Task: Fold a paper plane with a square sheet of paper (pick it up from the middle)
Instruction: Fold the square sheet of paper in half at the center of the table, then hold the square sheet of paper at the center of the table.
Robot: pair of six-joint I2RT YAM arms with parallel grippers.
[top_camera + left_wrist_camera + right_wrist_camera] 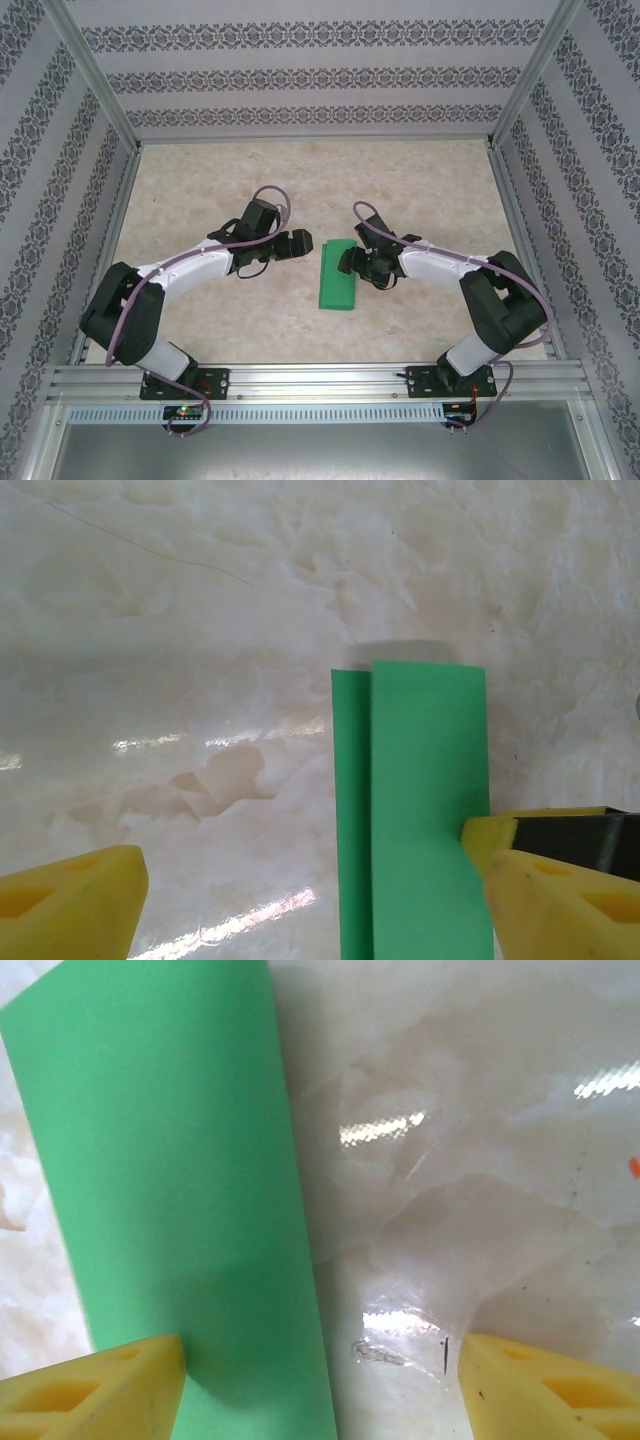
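We find the left claw (310, 880) spread wide. One yellow finger (70, 900) rests apart from the sheet (425, 810), and the other is at the sheet's edge. That finger does not touch the sheet. The right claw (322, 1360) is also spread wide. One of its fingers (90, 1385) overlaps the sheet's (170, 1160) edge, while the other is over the table (480, 1160). Neither claw pinches anything.

The sheet (338, 275) lies flat at mid-table, folded into a narrow green strip with square ends. Its long axis runs away from the arm bases, with the far end leaning slightly right. From the left wrist we see a lower layer showing along one long side.

The left claw (295, 243) sits just beside the strip's far end. The right claw (352, 262) is at the opposite long edge. Patterned walls (300, 80) enclose the marbled table (200, 190).
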